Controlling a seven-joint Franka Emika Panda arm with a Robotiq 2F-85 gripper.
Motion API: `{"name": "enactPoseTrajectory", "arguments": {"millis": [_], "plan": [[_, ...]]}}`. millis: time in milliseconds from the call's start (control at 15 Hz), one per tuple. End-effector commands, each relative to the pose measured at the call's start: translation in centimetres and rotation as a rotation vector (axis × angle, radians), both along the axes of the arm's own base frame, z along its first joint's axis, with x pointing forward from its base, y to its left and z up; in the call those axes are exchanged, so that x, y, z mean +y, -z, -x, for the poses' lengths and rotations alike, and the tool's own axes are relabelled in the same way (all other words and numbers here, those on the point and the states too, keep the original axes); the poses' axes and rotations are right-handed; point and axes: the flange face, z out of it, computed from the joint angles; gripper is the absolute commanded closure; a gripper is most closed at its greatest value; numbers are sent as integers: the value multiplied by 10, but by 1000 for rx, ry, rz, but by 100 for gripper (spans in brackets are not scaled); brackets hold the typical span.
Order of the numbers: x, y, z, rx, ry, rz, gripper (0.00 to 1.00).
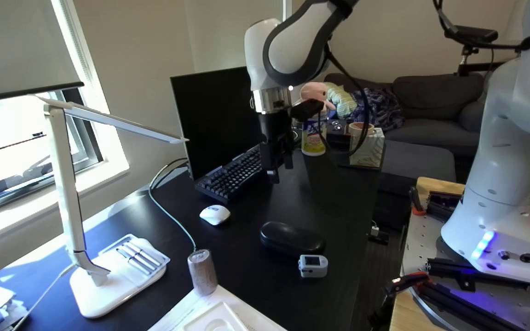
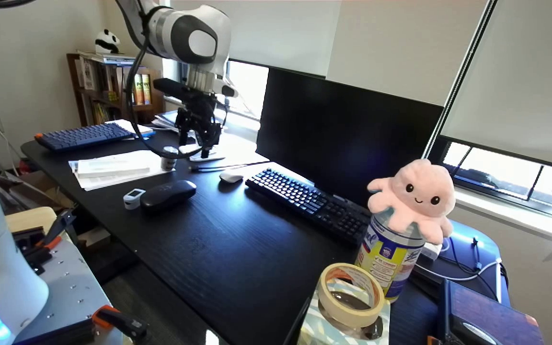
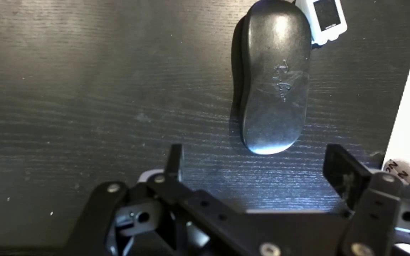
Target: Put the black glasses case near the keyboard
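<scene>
Gripper [image 3: 256,164] is hovering, jaws apart — black glasses case [image 3: 276,76] is lying up-frame of it in wrist view, long axis running square across closing direction.

Case [image 3: 276,81]: black, oblong, 2 rounded ends, slight waist, soft sheen, faint marking on top
Case state: closed
Case pose: flat on the desk [image 2: 218,249], lengthwise up and down the wrist view
Keyboard [image 2: 307,200]: black, long, low keys in rows
Keyboard pose: keys up, on the desk
Case to keyboard: apart
</scene>
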Motion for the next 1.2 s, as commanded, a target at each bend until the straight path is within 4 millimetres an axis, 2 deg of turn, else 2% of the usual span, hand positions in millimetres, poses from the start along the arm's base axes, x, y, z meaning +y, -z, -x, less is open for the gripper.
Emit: {"name": "enactPoseTrajectory", "arguments": {"millis": [0,267,733,1133], "plan": [[15,48,-10,60,53,-7,0],[29,86,-16,93,55,-44,0],[58,113,-17,111,18,-81,0],[59,136,-5,171,74,-86,0]]}}
